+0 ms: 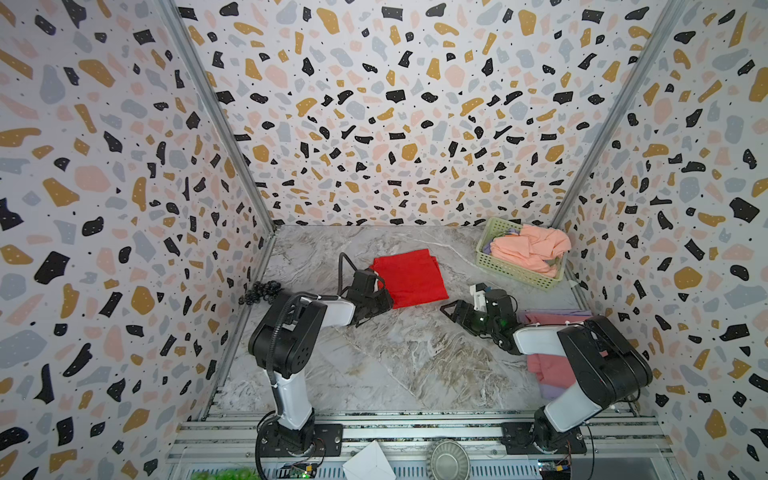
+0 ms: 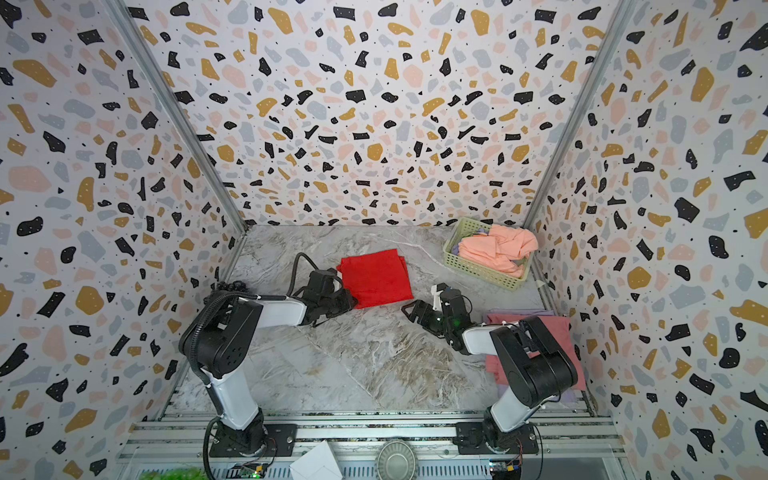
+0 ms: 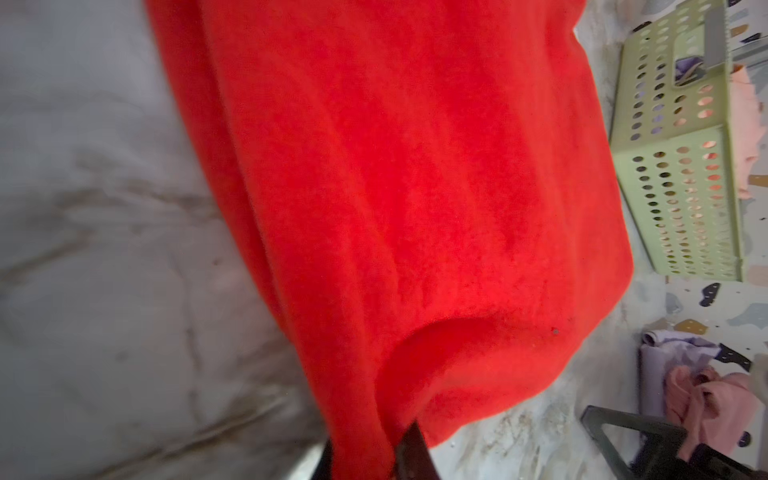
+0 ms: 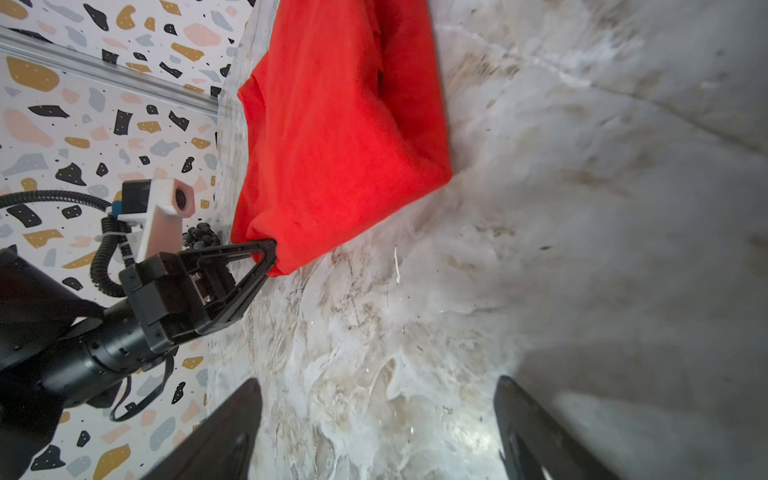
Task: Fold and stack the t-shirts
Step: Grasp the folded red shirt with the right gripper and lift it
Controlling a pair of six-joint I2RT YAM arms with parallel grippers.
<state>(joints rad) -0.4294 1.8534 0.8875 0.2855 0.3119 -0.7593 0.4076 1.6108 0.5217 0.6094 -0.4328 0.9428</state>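
While the left gripper [image 4: 272, 257] pinches the near-left corner of the folded red t-shirt [image 1: 409, 277] at frame centre, I see the right gripper [image 4: 376, 432] gaping, empty, over bare marble tabletop [image 1: 415, 361]. Peach-orange t-shirt [image 1: 528, 249] fills green basket [image 1: 515, 272], upper right.

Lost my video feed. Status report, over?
Left gripper shut on red t-shirt corner. Right gripper open, empty, over bare table. Path unobstructed; basket far right.
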